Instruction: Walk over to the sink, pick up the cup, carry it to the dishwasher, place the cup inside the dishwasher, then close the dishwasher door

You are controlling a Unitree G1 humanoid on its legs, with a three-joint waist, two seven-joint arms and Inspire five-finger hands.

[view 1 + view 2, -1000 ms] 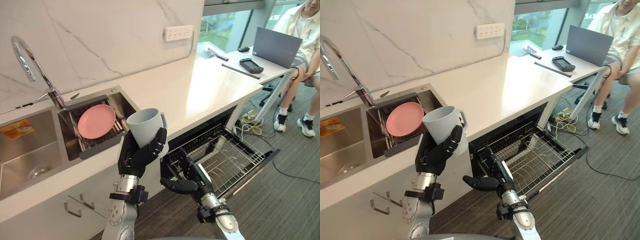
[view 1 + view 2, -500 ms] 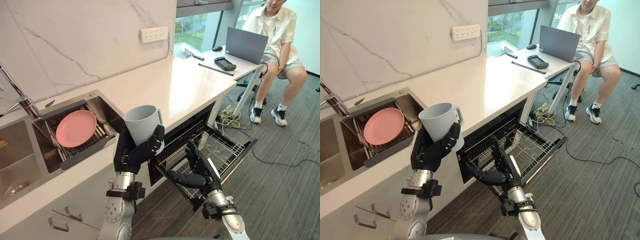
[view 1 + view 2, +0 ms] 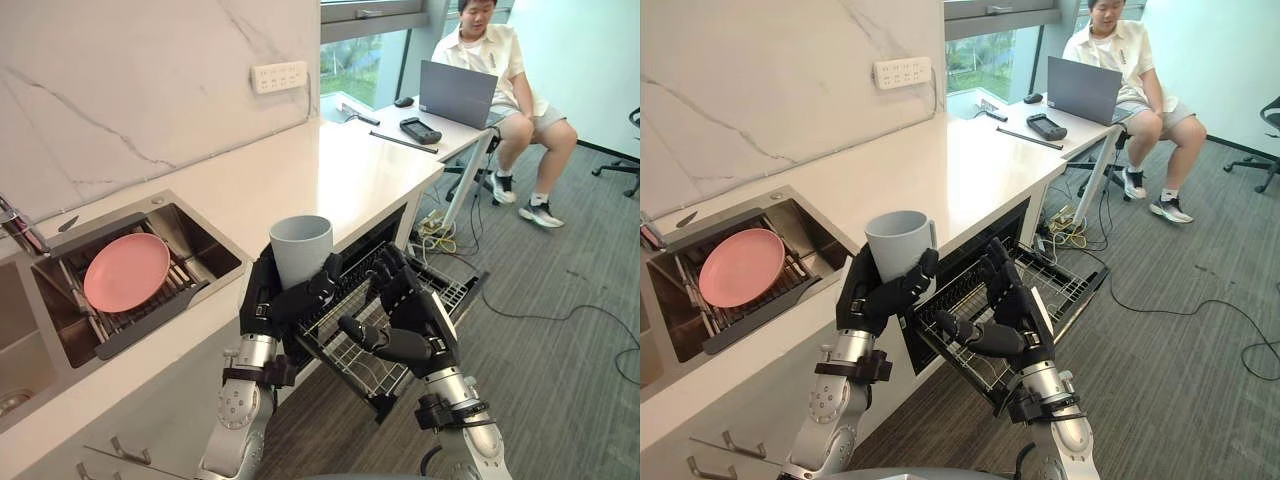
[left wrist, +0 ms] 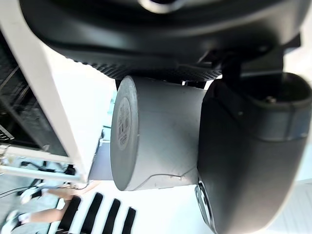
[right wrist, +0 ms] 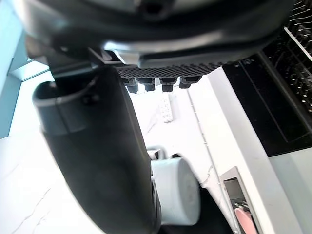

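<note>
left eye view: pale grey cup (image 3: 300, 248) upright in left hand (image 3: 275, 305).

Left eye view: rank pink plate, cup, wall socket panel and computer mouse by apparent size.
1. Pink plate and cup: near alike, the cup closer.
2. Wall socket panel.
3. Computer mouse.

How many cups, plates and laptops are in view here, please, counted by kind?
cup: 1, grey, held in the left hand
plate: 1, pink
laptop: 1
Total: 3
</note>
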